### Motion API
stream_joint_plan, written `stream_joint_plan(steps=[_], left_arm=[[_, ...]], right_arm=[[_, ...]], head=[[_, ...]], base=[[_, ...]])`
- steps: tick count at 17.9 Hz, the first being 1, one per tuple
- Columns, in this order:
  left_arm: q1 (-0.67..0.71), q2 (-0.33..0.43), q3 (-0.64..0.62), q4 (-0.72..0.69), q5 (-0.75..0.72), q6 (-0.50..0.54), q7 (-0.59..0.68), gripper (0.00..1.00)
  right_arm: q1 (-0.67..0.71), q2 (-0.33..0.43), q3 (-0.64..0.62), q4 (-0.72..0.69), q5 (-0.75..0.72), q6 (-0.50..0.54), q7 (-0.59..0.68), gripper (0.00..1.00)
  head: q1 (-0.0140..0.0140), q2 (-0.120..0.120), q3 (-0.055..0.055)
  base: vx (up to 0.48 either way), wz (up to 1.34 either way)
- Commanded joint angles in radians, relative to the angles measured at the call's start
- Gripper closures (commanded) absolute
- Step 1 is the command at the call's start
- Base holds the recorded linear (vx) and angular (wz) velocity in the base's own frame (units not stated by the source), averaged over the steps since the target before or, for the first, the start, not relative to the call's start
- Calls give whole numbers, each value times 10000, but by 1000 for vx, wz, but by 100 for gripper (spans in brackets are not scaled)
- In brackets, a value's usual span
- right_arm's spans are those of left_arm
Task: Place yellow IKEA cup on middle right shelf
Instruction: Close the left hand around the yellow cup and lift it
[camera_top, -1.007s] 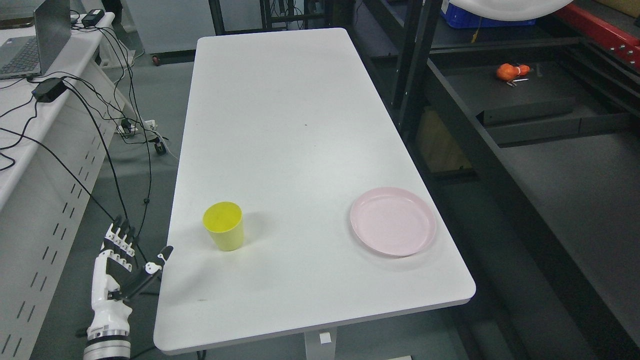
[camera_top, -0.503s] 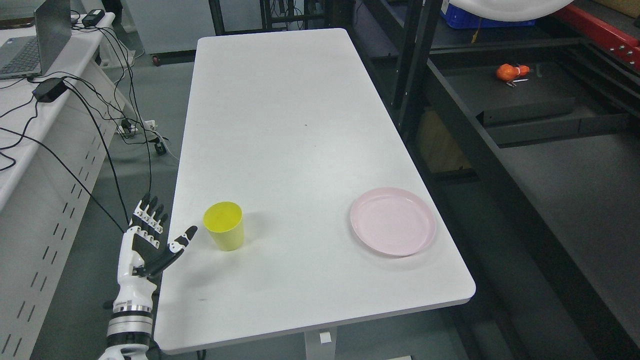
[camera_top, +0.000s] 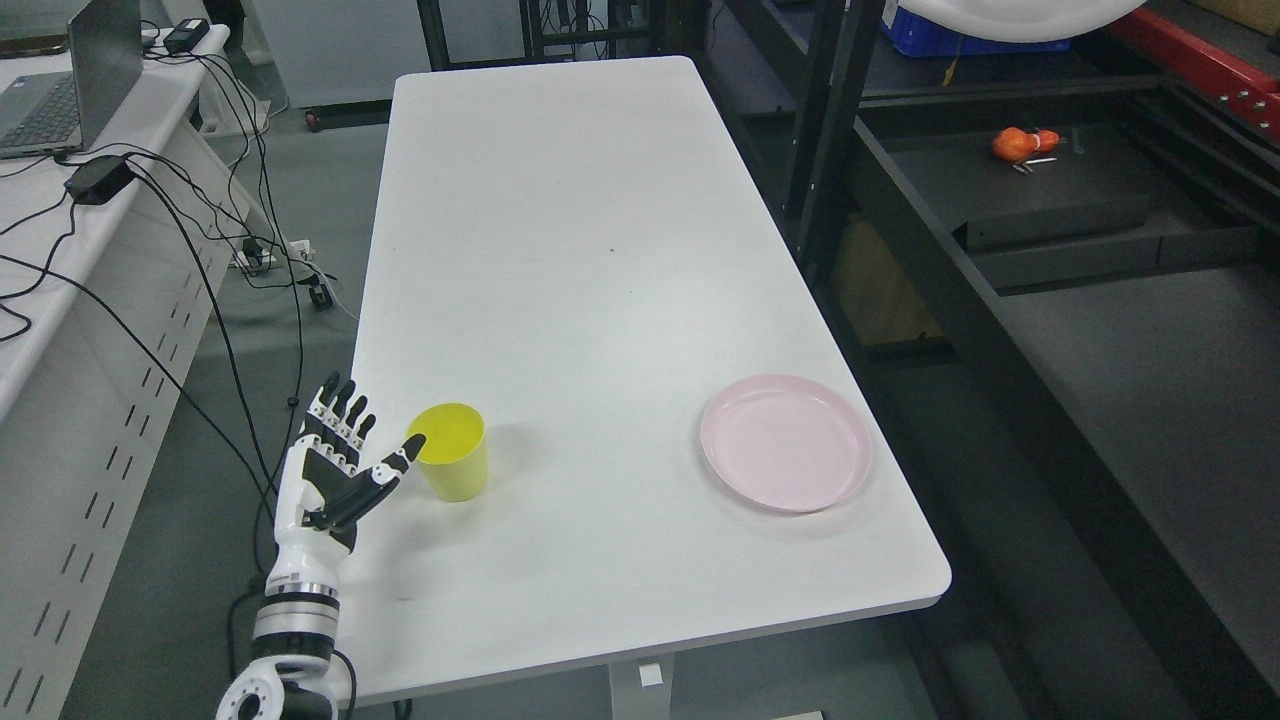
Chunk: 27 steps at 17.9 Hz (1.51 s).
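Left hand position: your white-and-black robot left hand (camera_top: 335, 478) has travelled up and toward 2 o'clock from the lower-left corner, and now reaches over the near-left edge of the white rectangular table (camera_top: 560, 260).
Thumb: you'll see its tip has closed the earlier gap and now sits at the 9 o'clock side of the small yellow plastic cup (camera_top: 450, 451), at the rim; contact can't be confirmed.
Forearm: more of it now shows at the bottom edge.
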Motion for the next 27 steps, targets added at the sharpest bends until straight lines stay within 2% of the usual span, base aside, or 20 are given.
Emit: stream_joint_plan(steps=[1,10,17,20,23,24,26,27], left_arm=[[-674,174,-917,1408,165,6,3,1],[-629,174,-2237,1639,104,6,-135,1],[-644,174,-2269,2114,-49,21,-150,3],[-645,174,-2161,2176,-34,-85,-196,21],[-522,174,-1794,2191,27,-804,-426,64],[-476,174,-1762,2191,58,-1050,-427,76],[-399,174,-1595,2131,150,-1571,-412,93],[-369,174,-1457,2039,165,-1680,-411,97]], right_arm=[[138,-175,169,0,-245,-4,-7,1],[138,-175,169,0,-245,-4,-7,1],[138,-175,169,0,-245,-4,-7,1],[138,-175,169,0,-245,-4,-7,1],[138,-175,169,0,-245,-4,-7,1],[138,-175,169,0,-245,-4,-7,1],[138,-175,169,0,-245,-4,-7,1],[138,-175,169,0,-245,-4,-7,0]], head=[[0,0,0],[0,0,0],[0,0,0],[0,0,0],[0,0,0],[0,0,0],[0,0,0],[0,0,0]], base=[[0,0],[0,0],[0,0],[0,0],[0,0],[0,0],[0,0],[0,0]])
